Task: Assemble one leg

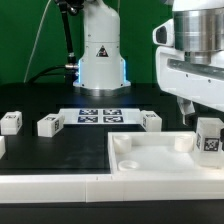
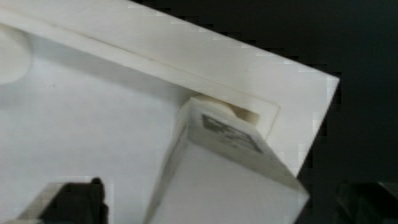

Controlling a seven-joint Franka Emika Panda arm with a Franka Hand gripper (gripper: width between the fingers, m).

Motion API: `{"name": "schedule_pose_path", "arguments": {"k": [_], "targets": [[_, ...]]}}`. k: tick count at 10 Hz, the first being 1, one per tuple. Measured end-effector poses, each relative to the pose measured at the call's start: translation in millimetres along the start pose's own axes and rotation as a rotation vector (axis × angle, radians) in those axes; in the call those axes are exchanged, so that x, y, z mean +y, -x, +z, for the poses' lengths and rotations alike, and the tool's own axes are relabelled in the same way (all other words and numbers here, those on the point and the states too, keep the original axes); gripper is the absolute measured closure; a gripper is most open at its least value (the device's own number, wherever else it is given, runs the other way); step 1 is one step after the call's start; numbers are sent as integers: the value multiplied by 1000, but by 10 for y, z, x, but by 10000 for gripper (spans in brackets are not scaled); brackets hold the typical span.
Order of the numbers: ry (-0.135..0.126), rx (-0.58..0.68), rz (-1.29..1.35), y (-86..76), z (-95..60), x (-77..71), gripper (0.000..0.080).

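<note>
White square plastic plate (image 1: 160, 166) in front — small white tagged leg block (image 2: 222, 150) upright at its corner socket (image 2: 260, 107), my tool (image 2: 222, 205) spread either side.

Base column (image 1: 100, 40) was white and rounded, bore a triangular warning sticker (image 1: 101, 53), and glowed blue at its foot. Cable (image 1: 67, 35) black; hand housing (image 1: 195, 55) white-grey; fingers (image 2: 71, 203) black.

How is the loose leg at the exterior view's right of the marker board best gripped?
Take the leg across two opposite flat sides, from above: it is a small block lying free on the table, with room around it.
</note>
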State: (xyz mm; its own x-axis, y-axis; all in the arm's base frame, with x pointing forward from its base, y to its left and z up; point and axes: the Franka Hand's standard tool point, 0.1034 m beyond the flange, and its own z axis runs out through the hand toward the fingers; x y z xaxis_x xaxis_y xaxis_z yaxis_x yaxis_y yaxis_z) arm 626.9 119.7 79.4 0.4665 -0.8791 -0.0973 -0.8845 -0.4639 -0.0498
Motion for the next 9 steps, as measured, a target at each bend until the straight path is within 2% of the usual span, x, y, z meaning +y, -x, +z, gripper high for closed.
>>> {"name": "schedule_pose_path", "arguments": {"k": [9], "targets": [[35,13,-996,-35,9,17,150]]}}
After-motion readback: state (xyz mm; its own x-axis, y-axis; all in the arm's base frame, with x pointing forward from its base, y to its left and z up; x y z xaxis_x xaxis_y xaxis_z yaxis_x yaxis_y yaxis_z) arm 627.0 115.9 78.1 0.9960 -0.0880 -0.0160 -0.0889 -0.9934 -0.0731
